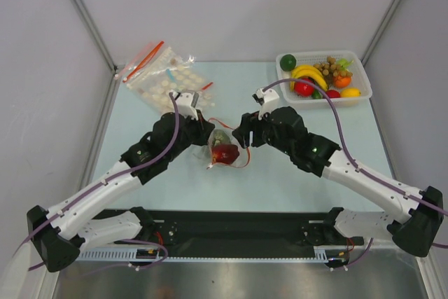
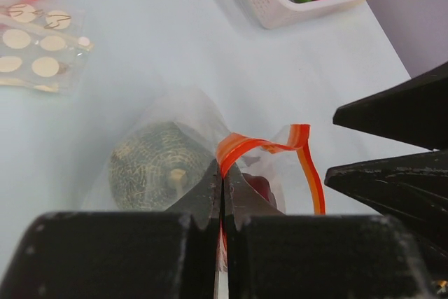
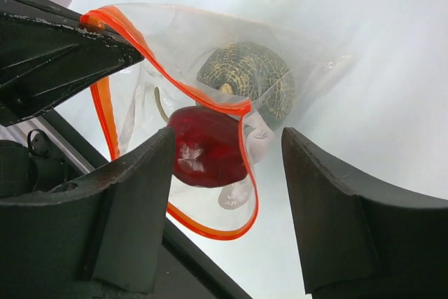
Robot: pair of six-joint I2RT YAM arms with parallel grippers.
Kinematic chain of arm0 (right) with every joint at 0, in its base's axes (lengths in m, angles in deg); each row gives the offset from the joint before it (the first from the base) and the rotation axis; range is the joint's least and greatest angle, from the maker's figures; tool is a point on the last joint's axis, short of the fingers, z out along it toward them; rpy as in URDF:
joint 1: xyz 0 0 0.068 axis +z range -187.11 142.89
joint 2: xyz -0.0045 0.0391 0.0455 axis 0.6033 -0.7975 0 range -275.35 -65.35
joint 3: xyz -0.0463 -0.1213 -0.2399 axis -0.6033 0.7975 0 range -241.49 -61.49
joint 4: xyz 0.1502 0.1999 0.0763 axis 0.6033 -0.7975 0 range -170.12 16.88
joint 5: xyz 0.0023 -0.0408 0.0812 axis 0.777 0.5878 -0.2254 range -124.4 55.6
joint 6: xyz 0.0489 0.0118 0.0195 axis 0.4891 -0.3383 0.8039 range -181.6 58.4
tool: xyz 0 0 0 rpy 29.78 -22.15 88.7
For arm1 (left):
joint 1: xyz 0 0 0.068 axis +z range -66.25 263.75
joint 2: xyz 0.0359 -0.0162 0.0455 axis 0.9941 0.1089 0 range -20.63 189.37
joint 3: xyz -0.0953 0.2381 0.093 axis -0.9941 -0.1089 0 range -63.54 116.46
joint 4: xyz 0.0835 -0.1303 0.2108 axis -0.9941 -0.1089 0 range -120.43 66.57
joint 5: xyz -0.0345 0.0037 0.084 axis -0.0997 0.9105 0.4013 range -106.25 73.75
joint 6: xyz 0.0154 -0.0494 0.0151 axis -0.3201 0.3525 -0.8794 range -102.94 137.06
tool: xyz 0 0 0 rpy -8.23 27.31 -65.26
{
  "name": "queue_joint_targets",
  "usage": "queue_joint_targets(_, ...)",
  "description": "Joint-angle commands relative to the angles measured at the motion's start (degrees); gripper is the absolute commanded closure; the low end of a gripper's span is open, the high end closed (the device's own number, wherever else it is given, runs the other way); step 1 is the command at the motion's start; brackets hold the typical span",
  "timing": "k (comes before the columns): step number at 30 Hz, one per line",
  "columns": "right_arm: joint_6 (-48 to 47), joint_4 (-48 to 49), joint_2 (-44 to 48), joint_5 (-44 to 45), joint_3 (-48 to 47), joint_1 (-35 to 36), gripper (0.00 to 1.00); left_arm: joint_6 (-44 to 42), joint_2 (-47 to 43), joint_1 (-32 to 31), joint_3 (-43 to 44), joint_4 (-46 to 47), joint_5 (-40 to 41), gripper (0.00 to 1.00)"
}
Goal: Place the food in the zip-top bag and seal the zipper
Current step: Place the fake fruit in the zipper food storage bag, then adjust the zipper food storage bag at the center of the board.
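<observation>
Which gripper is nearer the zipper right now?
Left. The left gripper is shut on the zipper; the right gripper hangs open, straddling the mouth of the bag without visibly gripping it.

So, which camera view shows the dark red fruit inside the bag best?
The right wrist view: the dark red fruit appears large and nearly whole inside the clear zip-top bag. The top external view shows it only as a small red spot. The left wrist view shows just a sliver behind the left gripper.
</observation>
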Motion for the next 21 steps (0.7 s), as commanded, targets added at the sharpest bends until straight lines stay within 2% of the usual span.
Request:
queue_joint_targets(1,0.1,-3.5,-1.8,1.4,-4.1,0.3,0.35,1.7,-2.9,0.7,-0.1,1.8,3.7,0.98)
queue_joint_targets(9,-1.1,-7.3,-8.9,-0.1,-8.4,1.7,0.44,2.1,-5.3,0.9,-1.4,2.5,5.9,0.98)
queue_joint_targets(13,-1.4,-9.0,-10.3,0.7,-9.4,1.8,0.64,2.5,-5.8,0.9,-1.7,2.4,6.9,0.98)
queue_joint_targets(14,-1.4,-9.6,-10.6,0.8,-9.9,1.8,0.80,2.6,-5.9,0.9,-1.7,2.5,7.2,0.98)
queue_joint_targets(15,-1.4,-10.6,-10.8,0.8,-10.2,1.8,0.86,2.6,-6.0,0.9,-1.8,2.6,7.1,0.97)
queue_joint_targets(16,-1.3,-11.1,-10.9,0.9,-10.9,1.8,0.98,2.6,-6.0,0.9,-1.8,2.7,7.0,0.98)
queue_joint_targets(21,-0.8,-11.2,-9.3,3.4,-10.7,1.8,1.00,0.3,-5.6,0.9,-1.9,4.1,2.7,0.99)
